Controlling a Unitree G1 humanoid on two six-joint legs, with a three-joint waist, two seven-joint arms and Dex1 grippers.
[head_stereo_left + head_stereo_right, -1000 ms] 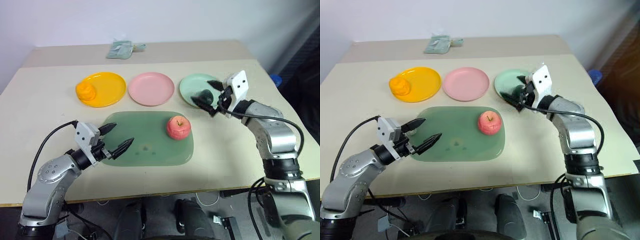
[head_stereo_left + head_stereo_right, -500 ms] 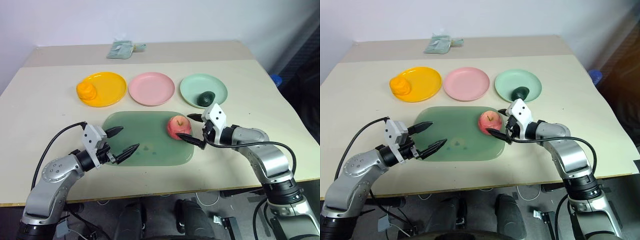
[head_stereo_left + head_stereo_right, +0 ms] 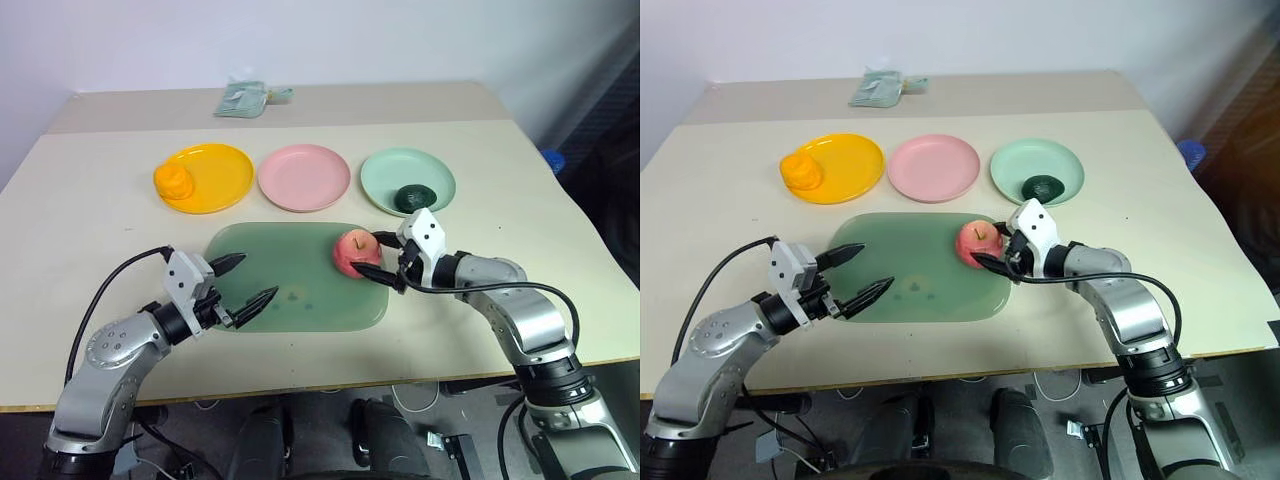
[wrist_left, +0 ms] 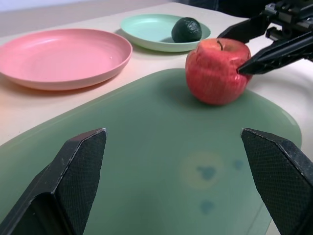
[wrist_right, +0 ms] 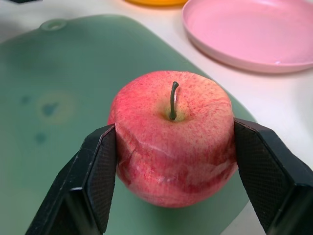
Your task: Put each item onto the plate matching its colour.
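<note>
The right pincer (image 3: 992, 249) has its two black fingers (image 5: 95, 171) pressed against opposite sides of the pinkish-red toy apple with a dark stem (image 5: 173, 137), clamped on it. The apple sits upright at the right end of the big translucent green rounded-rectangle board (image 3: 290, 300), near the board's far edge.

The left pincer (image 3: 246, 280) hangs over the board's left end with its fingers spread wide apart, holding nothing and well apart from the apple.

Beyond the board, three round shallow plastic plates stand in a row on the pale beige surface (image 3: 90, 230). The pink plate (image 3: 303, 177) in the middle is bare. The pale mint green plate (image 3: 385, 172) on the right carries the dark green toy avocado (image 3: 412, 197) on its near side. The yellow-orange plate (image 3: 218, 175) on the left carries the lumpy orange toy fruit (image 3: 173, 182) at its left edge.

At the far edge of the surface lies a pale green packet (image 3: 240, 98).
</note>
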